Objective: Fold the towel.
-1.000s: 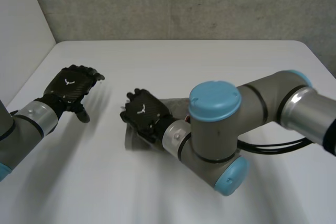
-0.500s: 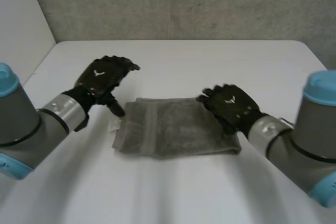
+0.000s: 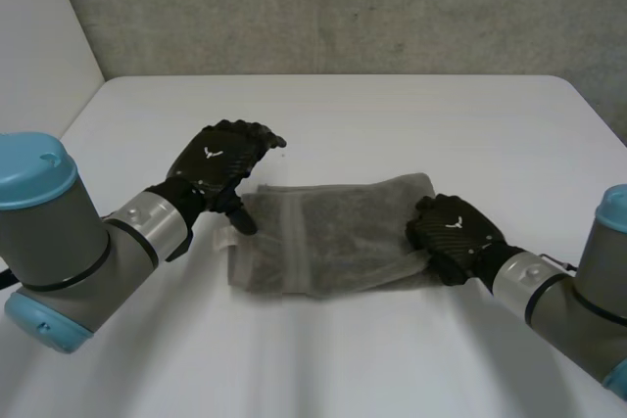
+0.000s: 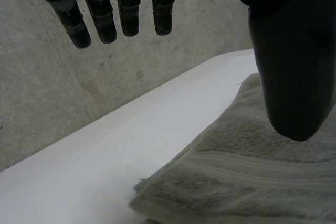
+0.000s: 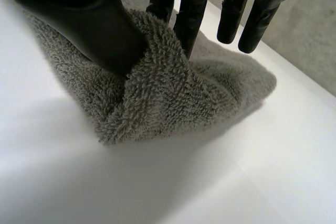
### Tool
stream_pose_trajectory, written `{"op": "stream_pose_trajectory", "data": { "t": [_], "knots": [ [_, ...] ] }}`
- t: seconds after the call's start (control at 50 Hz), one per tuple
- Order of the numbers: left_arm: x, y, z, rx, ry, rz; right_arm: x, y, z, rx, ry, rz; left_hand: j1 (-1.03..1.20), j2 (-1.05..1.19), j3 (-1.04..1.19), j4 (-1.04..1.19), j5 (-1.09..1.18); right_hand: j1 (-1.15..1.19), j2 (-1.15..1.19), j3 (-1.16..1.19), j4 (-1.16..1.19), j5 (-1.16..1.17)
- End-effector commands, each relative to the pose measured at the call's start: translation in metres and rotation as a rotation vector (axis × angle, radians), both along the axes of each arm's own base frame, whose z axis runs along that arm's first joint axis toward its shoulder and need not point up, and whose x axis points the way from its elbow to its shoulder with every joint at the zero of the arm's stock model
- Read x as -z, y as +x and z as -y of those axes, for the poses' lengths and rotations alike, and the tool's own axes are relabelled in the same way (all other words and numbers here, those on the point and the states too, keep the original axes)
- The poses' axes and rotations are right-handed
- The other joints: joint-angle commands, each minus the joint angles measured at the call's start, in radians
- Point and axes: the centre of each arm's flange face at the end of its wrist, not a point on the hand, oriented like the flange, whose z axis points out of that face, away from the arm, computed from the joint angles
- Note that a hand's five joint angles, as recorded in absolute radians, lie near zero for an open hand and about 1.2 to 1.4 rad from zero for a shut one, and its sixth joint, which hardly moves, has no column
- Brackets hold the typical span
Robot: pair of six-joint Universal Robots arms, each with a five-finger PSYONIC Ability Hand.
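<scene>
A grey towel (image 3: 333,237) lies folded in a flat oblong at the middle of the white table (image 3: 343,115). My right hand (image 3: 453,232) is at the towel's right edge. In the right wrist view its thumb (image 5: 79,19) and fingers (image 5: 186,19) pinch a raised bunch of the towel (image 5: 173,93) between them. My left hand (image 3: 220,168) hovers over the towel's left end, open. In the left wrist view its fingers (image 4: 105,19) hang straight and its thumb (image 4: 291,77) stands apart above the towel (image 4: 247,182), holding nothing.
A grey concrete wall (image 3: 343,7) runs behind the table's far edge. A pale wall (image 3: 34,66) stands at the far left. Bare tabletop lies in front of the towel and at both sides of it.
My right arm swung back from the towel's left side to its right edge, and its hand closed on the cloth. My left hand moved in over the towel's left end. The right edge is now bunched up.
</scene>
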Motion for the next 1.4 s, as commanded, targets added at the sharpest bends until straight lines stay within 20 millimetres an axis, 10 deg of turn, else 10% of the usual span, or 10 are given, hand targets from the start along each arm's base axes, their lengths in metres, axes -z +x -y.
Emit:
{"op": "stream_pose_trajectory", "data": {
  "t": [0.02, 0.3, 0.44, 0.6, 0.82, 0.94, 0.98, 1.02, 1.4],
  "knots": [
    [0.000, 0.003, 0.003, -0.011, 0.002, -0.002, -0.002, -0.040, 0.005, 0.089, 0.101, -0.027, -0.049, -0.017, -0.057, -0.066, 0.003, 0.118, 0.154, -0.052, -0.076, 0.069],
    [-0.001, 0.007, 0.008, -0.026, -0.005, -0.003, -0.061, -0.068, 0.012, 0.070, 0.056, -0.099, -0.049, -0.017, -0.057, -0.066, 0.003, 0.118, 0.154, -0.052, -0.076, 0.069],
    [-0.007, 0.012, 0.013, -0.050, -0.020, -0.013, -0.093, 0.010, -0.021, -0.173, -0.066, -0.060, -0.052, -0.020, -0.057, -0.066, 0.000, 0.118, 0.154, -0.052, -0.076, 0.069],
    [-0.020, 0.016, 0.014, -0.070, -0.048, -0.030, -0.064, 0.105, -0.080, -0.437, -0.056, -0.108, -0.055, -0.023, -0.057, -0.066, -0.003, 0.118, 0.154, -0.052, -0.076, 0.069],
    [-0.022, 0.022, 0.016, -0.115, -0.049, -0.032, -0.021, 0.150, -0.102, -0.478, -0.041, -0.129, -0.064, -0.032, -0.057, -0.066, -0.012, 0.118, 0.154, -0.052, -0.076, 0.069],
    [-0.025, 0.022, 0.018, -0.116, -0.062, -0.037, -0.031, 0.150, -0.099, -0.427, -0.045, -0.058, -0.066, -0.035, -0.057, -0.066, -0.014, 0.118, 0.154, -0.052, -0.076, 0.069],
    [-0.028, 0.021, 0.021, -0.116, -0.084, -0.045, -0.041, 0.147, -0.102, -0.412, -0.037, -0.030, -0.066, -0.035, -0.057, -0.066, -0.014, -0.802, -0.766, -0.052, -0.076, -0.851],
    [-0.030, 0.020, 0.022, -0.115, -0.094, -0.049, -0.045, 0.144, -0.101, -0.400, -0.037, -0.022, -0.066, -0.035, -0.057, -0.066, -0.014, -1.104, -1.068, -0.052, -0.076, -1.153],
    [-0.044, 0.005, 0.015, -0.090, -0.024, -0.196, -0.057, 0.037, -0.062, -0.039, 0.224, -0.046, -0.046, -0.014, -0.057, -0.066, 0.006, -1.104, -1.068, -0.052, -0.076, -1.153]
  ]
}}
